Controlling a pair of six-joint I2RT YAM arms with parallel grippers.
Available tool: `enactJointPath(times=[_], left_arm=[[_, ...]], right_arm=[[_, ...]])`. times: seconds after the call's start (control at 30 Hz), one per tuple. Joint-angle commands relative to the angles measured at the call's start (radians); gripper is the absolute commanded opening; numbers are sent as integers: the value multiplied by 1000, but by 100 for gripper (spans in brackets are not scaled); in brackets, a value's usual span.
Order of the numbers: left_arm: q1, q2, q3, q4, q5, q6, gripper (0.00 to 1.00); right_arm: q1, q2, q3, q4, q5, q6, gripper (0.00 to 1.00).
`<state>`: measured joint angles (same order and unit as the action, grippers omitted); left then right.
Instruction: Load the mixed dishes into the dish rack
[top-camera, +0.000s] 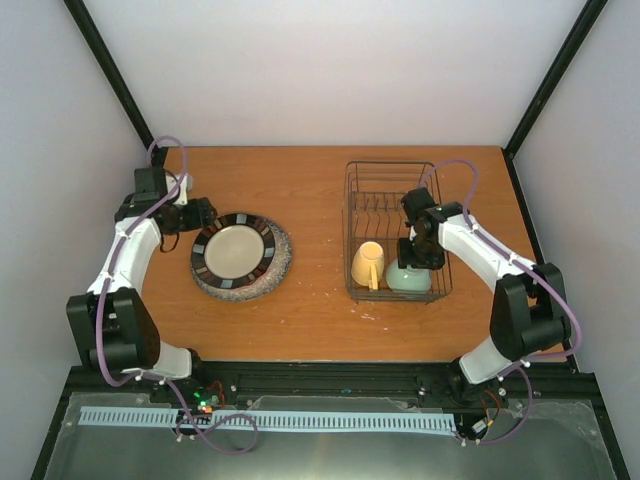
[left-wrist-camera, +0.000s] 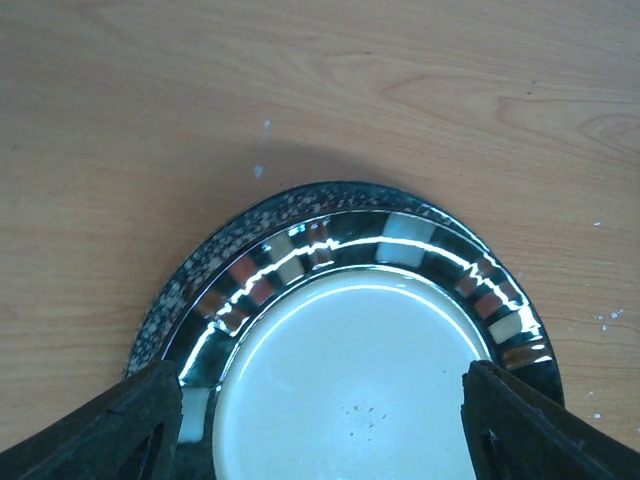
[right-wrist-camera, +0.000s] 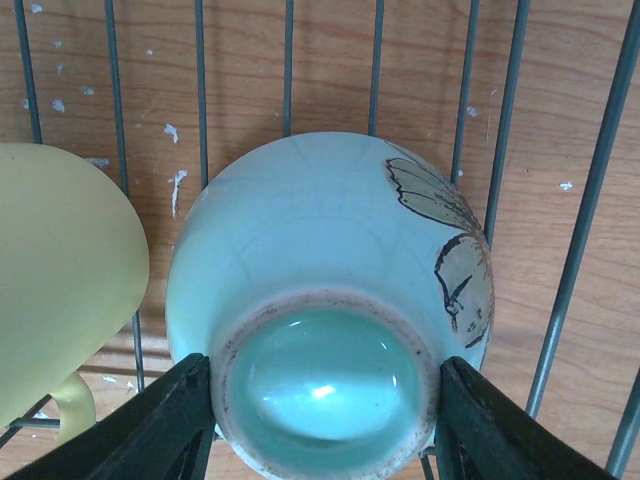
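Now left fingers (left-wrist-camera: 110, 430) spread over plate (left-wrist-camera: 350, 380); right fingers (right-wrist-camera: 150, 420), down in dish rack (top-camera: 349, 210), release teal bowl (right-wrist-camera: 320, 230).

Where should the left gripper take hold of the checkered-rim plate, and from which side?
Probably the checkered-rim plate by its raised left rim, coming in low from the side where the left gripper is. It lies flat on the speckled plate, so only the rim can be pinched.

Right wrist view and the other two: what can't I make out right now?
Right wrist: whether the right gripper still presses the bowl; its fingertips sit right beside its foot.
Left wrist: the near half of the striped plate and the speckled plate under it, cut off by the bottom edge and the left gripper.
Top view: part of the bowl, covered by the right gripper.
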<state>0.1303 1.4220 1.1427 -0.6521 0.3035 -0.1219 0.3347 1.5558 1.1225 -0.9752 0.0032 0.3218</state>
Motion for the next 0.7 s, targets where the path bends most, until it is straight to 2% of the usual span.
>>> enactJointPath(times=[0.0,0.07,0.13,0.17,0.2,0.23,0.5,0.6,0.67], left_arm=[[54,-10,-18,-16,56,-47,77],[63,12,-28,-26,57,-53,77],[64,30,-40,-30,58,-57,77],[65,37,-48,-29,58,-61,77],[64,42,-55,-25,63,-63,77],[65,47,-60,-24,70,-66,76],[65,37,-59,-43,40,-68,75],[68,32,-63,-56,31,-64,68],[77,26,-76,-58,35,-64,59]], right_arm=[[7,47,-8,-43,-51,9,56],[7,43,7,-55,-42,5,67],[6,38,19,-70,-22,0,70],[7,34,23,-76,-14,-3,76],[7,31,25,-82,-12,-6,86],[7,27,23,-82,-10,-7,89],[7,-20,48,-86,-16,-7,93],[7,-58,109,-89,-47,-14,93],[7,-84,165,-98,-64,-19,93]])
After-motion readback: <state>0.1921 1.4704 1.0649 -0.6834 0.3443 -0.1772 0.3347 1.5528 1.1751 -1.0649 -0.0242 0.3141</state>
